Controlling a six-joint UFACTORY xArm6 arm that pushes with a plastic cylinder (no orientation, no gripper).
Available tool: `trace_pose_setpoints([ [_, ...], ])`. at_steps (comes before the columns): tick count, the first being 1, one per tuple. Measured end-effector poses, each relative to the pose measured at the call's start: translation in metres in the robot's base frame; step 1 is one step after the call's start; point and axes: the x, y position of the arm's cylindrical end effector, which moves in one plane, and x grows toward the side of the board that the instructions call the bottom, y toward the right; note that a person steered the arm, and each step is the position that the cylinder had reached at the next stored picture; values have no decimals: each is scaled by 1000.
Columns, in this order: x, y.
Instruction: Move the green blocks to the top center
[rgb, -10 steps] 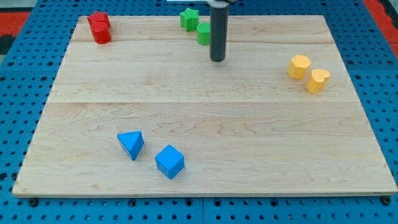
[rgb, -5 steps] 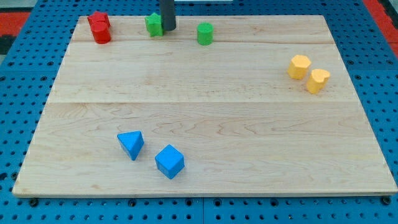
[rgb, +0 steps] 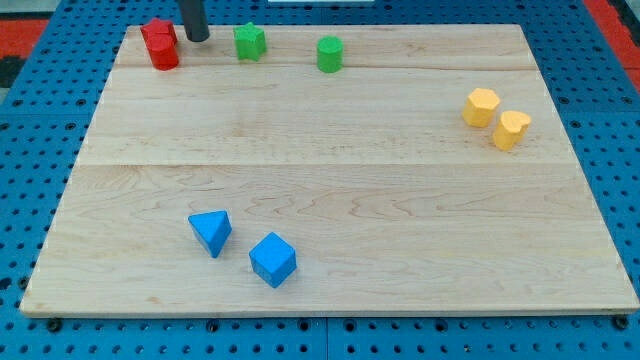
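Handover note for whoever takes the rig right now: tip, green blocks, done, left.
Tip: my tip sits at the view's top left, between the red blocks and the green star block, touching neither as far as I can tell.
Greens: star block left of top center; green cylinder about at top center. They are apart.
Done: cylinder roughly placed.
Left: probably push the star block toward the view's right, next to the cylinder. The tip is already on its left side.
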Motion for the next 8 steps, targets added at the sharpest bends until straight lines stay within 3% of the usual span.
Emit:
trace_pose_setpoints([
  [2, 37, 91],
  [3, 63, 100],
  [4, 88, 145],
  [5, 68, 191],
  [7, 58, 118],
  [8, 95, 147],
])
